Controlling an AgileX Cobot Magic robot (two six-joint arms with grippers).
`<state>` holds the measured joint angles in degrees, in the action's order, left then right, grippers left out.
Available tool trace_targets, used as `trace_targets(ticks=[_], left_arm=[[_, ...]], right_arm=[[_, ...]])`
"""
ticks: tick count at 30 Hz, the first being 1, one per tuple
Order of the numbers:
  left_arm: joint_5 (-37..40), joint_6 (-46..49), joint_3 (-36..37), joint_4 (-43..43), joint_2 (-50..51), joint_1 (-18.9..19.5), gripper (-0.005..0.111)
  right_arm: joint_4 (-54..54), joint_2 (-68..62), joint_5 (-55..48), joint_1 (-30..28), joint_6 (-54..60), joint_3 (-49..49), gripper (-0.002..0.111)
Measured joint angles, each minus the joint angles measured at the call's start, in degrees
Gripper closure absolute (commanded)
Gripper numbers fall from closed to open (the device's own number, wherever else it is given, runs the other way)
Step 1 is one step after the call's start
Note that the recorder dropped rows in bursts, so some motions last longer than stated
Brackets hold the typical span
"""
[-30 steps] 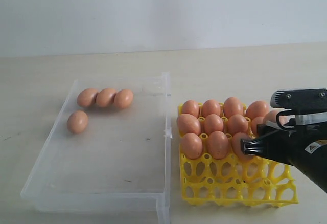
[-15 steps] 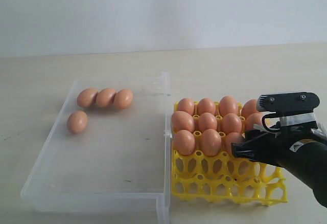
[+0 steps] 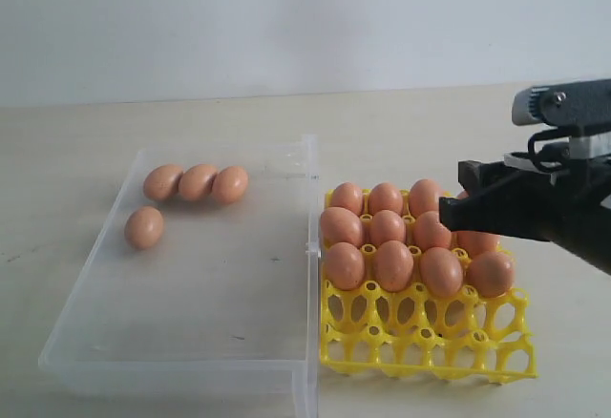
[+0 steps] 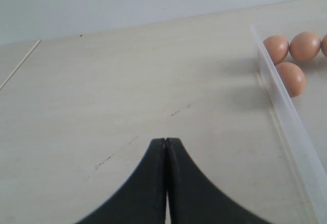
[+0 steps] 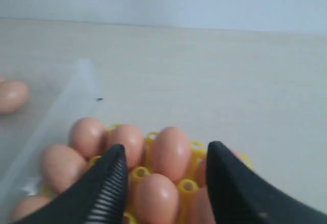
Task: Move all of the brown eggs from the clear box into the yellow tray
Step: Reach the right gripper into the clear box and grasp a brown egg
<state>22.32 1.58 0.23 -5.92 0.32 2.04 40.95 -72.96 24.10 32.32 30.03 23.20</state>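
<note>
The right pincer (image 3: 447, 216), mid right of the exterior frame, hangs over the tray (image 3: 420, 346). It hides part of the eggs (image 3: 392, 265) at the tray's upper right, and the frame edge cuts off its arm. Its fingers stand apart, grasping nothing. The tray's eggs stand on end, filling the upper three rows. Just left of the tray is the box (image 3: 311, 246). Four more eggs (image 3: 199, 181) lie on their sides in its upper-left corner: three touching in a row, long axes slanting up-right, and one just below. The left pincer (image 4: 166, 141), clenched on nothing, hovers over bare table (image 4: 102, 91) beside the box wall.
</note>
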Motion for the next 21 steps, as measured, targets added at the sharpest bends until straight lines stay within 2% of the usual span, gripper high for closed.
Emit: trace_targets(ticks=[3, 7, 10, 13, 15, 18, 21], left_arm=[[0.0, 0.0, 0.0, 0.0, 0.0, 0.0, 0.107], [0.0, 0.0, 0.0, 0.0, 0.0, 0.0, 0.107], [0.0, 0.0, 0.0, 0.0, 0.0, 0.0, 0.107], [0.0, 0.0, 0.0, 0.0, 0.0, 0.0, 0.107], [0.0, 0.0, 0.0, 0.0, 0.0, 0.0, 0.107], [0.0, 0.0, 0.0, 0.0, 0.0, 0.0, 0.107], [0.0, 0.0, 0.0, 0.0, 0.0, 0.0, 0.107]], right_arm=[[-7.14, 1.04, -10.64, 0.0, -2.16, 5.3, 0.107], [-19.87, -3.96, -23.77, 0.17, -10.19, 14.76, 0.108], [-30.24, -12.08, -32.37, 2.11, -20.75, 25.5, 0.108], [-34.62, -21.83, -39.66, 4.71, -30.03, 37.52, 0.099], [-35.27, -27.53, -43.32, 6.01, -32.67, 44.38, 0.087], [-33.56, -35.52, -46.97, 7.13, -34.56, 54.11, 0.063], [-30.2, -42.44, -50.86, 8.08, -35.12, 63.59, 0.05]])
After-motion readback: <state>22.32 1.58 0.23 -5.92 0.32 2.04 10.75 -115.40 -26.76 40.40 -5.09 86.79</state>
